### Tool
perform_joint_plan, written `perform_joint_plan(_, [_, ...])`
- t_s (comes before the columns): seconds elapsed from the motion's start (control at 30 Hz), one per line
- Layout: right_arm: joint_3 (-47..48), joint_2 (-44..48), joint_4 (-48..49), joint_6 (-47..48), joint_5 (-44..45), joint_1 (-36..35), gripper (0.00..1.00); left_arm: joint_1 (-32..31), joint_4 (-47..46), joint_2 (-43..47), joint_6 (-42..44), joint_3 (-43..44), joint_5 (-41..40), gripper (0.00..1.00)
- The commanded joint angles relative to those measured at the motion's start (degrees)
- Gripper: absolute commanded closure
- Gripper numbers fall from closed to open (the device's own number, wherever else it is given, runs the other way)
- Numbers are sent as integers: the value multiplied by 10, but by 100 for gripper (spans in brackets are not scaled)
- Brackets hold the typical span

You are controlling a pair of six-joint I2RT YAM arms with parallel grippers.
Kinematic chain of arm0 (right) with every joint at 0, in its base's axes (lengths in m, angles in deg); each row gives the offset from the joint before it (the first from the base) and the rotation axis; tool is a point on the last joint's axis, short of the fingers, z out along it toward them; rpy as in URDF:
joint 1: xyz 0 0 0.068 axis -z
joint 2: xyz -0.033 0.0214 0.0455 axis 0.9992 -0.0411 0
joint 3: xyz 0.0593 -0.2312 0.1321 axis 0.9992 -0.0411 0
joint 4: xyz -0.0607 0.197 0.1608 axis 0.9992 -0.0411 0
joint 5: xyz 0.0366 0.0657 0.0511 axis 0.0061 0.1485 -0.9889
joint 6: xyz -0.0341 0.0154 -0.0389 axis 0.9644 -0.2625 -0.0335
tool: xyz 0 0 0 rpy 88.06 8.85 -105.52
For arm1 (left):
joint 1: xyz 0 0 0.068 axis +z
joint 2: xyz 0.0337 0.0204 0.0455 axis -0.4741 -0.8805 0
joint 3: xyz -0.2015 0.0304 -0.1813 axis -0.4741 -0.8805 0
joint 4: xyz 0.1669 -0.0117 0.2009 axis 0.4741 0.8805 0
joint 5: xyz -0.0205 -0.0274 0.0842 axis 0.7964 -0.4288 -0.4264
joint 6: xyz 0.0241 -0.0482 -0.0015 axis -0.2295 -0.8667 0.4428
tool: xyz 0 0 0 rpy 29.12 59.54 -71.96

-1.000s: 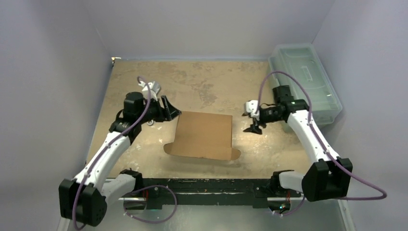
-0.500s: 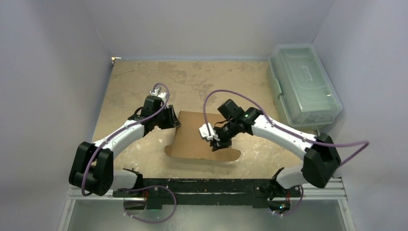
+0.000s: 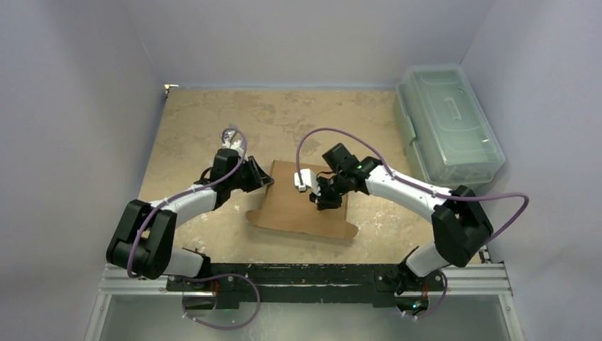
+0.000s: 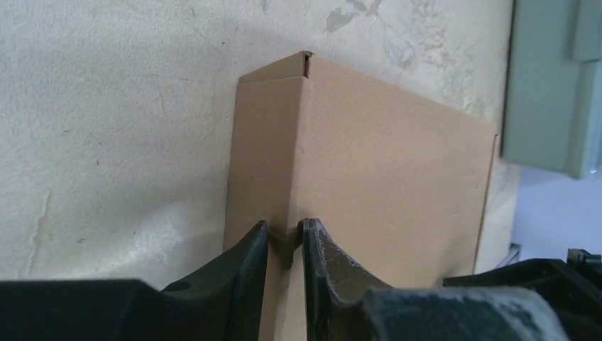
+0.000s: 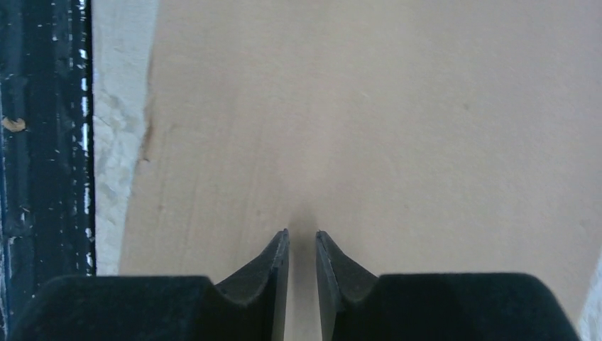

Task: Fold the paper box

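Left fingers [image 4: 250,264] — tight on paper box [image 4: 369,163]

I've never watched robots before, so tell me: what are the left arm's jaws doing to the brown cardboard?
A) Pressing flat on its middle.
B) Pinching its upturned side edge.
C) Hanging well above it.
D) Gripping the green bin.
B: the left wrist view shows the left arm's jaws closed on the raised side flap of the paper box.
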Motion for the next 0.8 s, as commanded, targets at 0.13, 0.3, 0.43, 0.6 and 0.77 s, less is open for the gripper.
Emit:
perform_joint_plan(0.13, [10, 106, 16, -34, -92, 126, 67, -5, -95, -10, -139, -55, -62, 78])
perform_joint_plan(0.3, [-41, 154, 135, -174, -129, 237, 44, -15, -123, -6, -168, -35, -114, 78])
perform_joint_plan(0.43, [-83, 150, 224, -306, -127, 294, 34, -14, -104, 25, -117, -1, -132, 76])
perform_joint_plan(0.6, [-107, 117, 282, -424, -38, 305, 33, -8, -24, 132, -21, 19, -209, 58])
perform_joint_plan(0.77, [-101, 87, 269, -394, -50, 305, 34, 19, 30, 238, 12, -17, -180, 23])
